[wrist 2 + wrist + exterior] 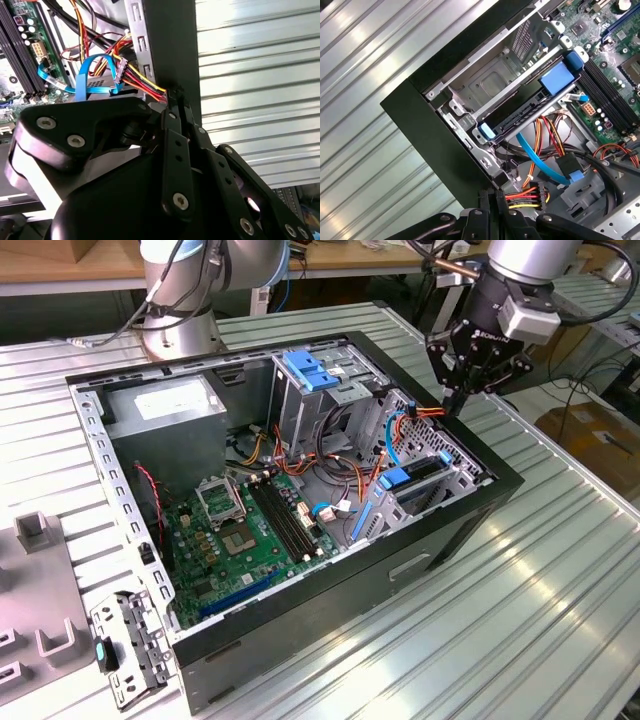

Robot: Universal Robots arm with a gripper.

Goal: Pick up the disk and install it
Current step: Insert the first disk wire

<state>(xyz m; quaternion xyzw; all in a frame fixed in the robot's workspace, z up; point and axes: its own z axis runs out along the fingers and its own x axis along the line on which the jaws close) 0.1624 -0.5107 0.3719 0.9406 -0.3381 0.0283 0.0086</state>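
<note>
The disk sits slid into the metal drive cage at the front corner of the open computer case. Its dark edge shows between blue plastic rails, and a blue tab is at one end. In the exterior view the disk lies in the cage at the case's right end. My gripper hangs above the case's far right rim, apart from the disk. Its black fingers are closed on a bundle of red, yellow and black power wires.
The black case wall stands right beside the fingertips. A blue data cable and orange wires cross the space near the cage. The motherboard, a grey power supply and an upper cage with a blue latch fill the case. Grey fixtures lie on the exterior view's left.
</note>
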